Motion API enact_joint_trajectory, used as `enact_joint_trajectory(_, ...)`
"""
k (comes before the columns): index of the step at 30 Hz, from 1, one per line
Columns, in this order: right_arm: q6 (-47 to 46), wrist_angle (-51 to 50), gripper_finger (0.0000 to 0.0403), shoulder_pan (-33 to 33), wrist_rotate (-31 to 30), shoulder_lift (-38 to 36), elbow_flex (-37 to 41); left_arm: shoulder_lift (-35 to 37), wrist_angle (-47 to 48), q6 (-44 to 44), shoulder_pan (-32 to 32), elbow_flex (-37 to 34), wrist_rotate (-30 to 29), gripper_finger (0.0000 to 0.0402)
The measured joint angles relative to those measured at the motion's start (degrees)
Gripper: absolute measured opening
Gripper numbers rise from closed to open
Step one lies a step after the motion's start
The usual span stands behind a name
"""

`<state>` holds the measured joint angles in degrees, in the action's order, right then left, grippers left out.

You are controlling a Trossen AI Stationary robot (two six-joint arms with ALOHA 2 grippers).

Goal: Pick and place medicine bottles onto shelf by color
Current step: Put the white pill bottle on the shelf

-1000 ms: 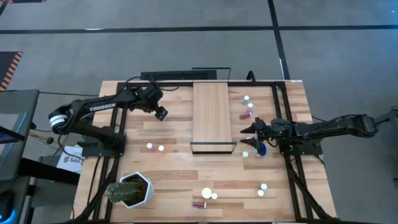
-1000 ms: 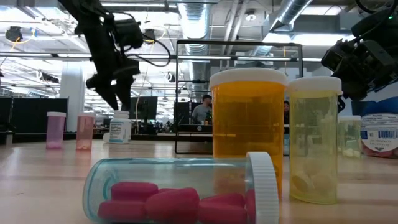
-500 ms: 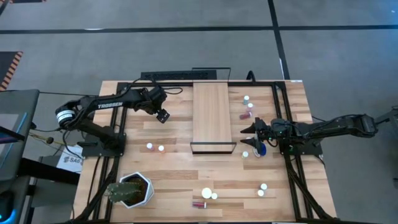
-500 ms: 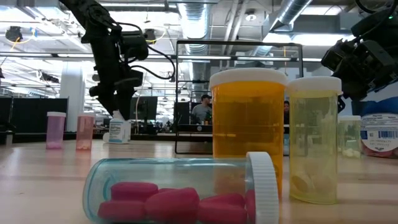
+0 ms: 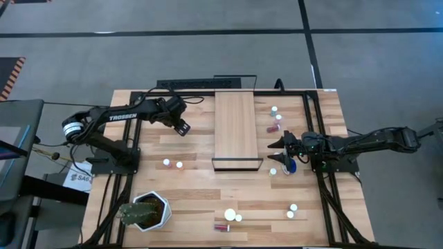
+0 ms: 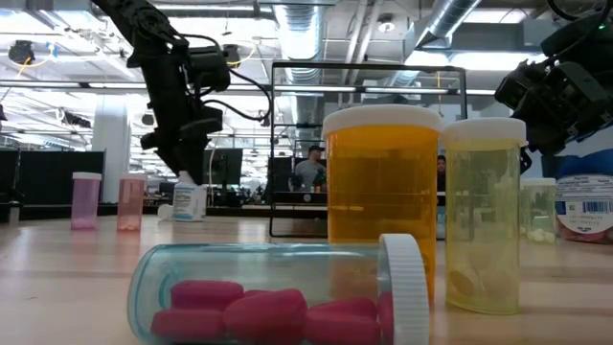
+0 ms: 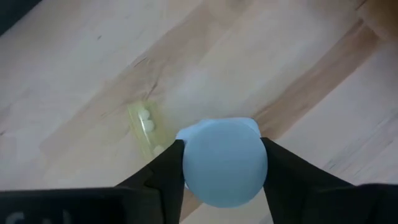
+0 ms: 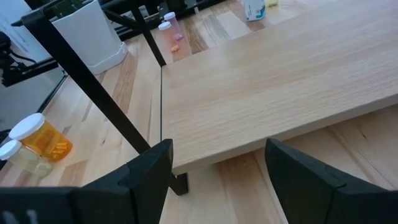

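Note:
My left gripper (image 5: 182,128) is at the table's far left, left of the shelf (image 5: 235,124), pointing steeply down and shut on a small white medicine bottle (image 7: 224,163) with a blue-printed label (image 6: 189,202). A yellowish vial (image 7: 144,128) lies on the wood beside that bottle. My right gripper (image 5: 275,155) stands open and holds nothing, at the shelf's near right corner (image 8: 186,168). Two pink bottles (image 5: 172,164) stand left of the shelf's near end. Others stand right of the shelf (image 5: 275,117) and near the front edge (image 5: 230,216). My left gripper pinches the white bottle's round cap (image 7: 186,168) between its two fingers, one on each side. The fingers (image 6: 184,163) come from above, pointing steeply down. The bottle stands upright with its base on the table.
A white hexagonal plant pot (image 5: 150,211) sits at the near left. A blue bottle (image 5: 288,166) stands just near of my right gripper. In the low view an orange bottle (image 6: 381,192), a pale yellow one (image 6: 484,220) and a lying clear one with pink pills (image 6: 278,297) fill the foreground.
My left gripper has come down over the white bottle and drawn its fingers in from wide apart onto the cap. The bottle still stands on the table.

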<state>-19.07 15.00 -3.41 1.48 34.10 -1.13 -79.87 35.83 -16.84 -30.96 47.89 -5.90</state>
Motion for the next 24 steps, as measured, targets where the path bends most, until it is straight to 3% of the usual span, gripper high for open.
enact_joint_trajectory(13, 0.00, 0.00, 0.0279, -0.01, 0.00, 0.01, 0.00, -1.09, -10.04, 3.65, 7.06, 8.85, -0.57, 0.0159)
enact_joint_trajectory(24, 0.00, -0.42, 0.0279, -0.01, 0.00, -0.01, 0.00, -21.66, 1.55, 12.15, 7.30, 31.32, 4.21, 0.0159)
